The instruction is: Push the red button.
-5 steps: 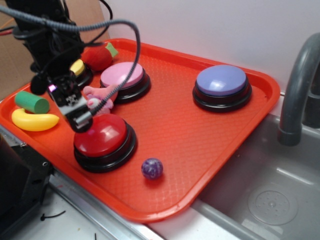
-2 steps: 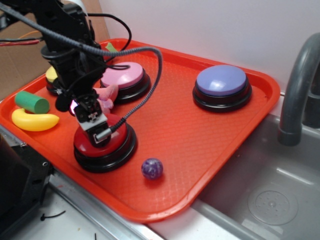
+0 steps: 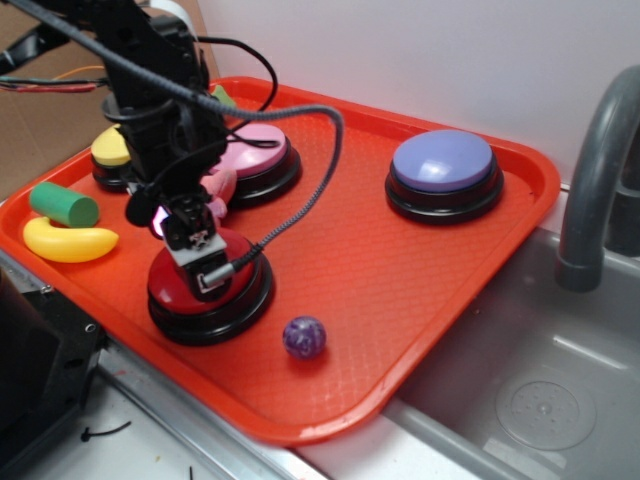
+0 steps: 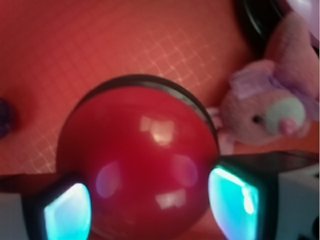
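The red button [image 3: 205, 280] sits at lower left of the exterior frame, near the front edge of the orange tray [image 3: 400, 300]; in the wrist view it fills the lower centre. The gripper [image 3: 200, 262] is seen directly over the dome, approx. centred. In the wrist view the two fingers [image 4: 67, 212] appear at either side of the dome w/ the button between them, so the jaws are spread apart and nothing is grasped. Whether the tips touch the dome can't be told.

Handling, as judged: a hard, glossy plastic dome on a stiff black base, prob. spring-loaded w/ short travel. Slippery surface, so an off-centre press could slide off; no grasp is called for, just a straight downward push at the crown. The base looks broad and low, unlikely to tip.

Orientation: the dome faces straight up; the button is round, so no long axis in plan, its axis being vertical.

Nearby: a pink plush toy [image 4: 270, 105] lies just beside the button's upper right in the wrist view, and a purple ball [image 3: 303, 337] sits to its lower right in the exterior view.
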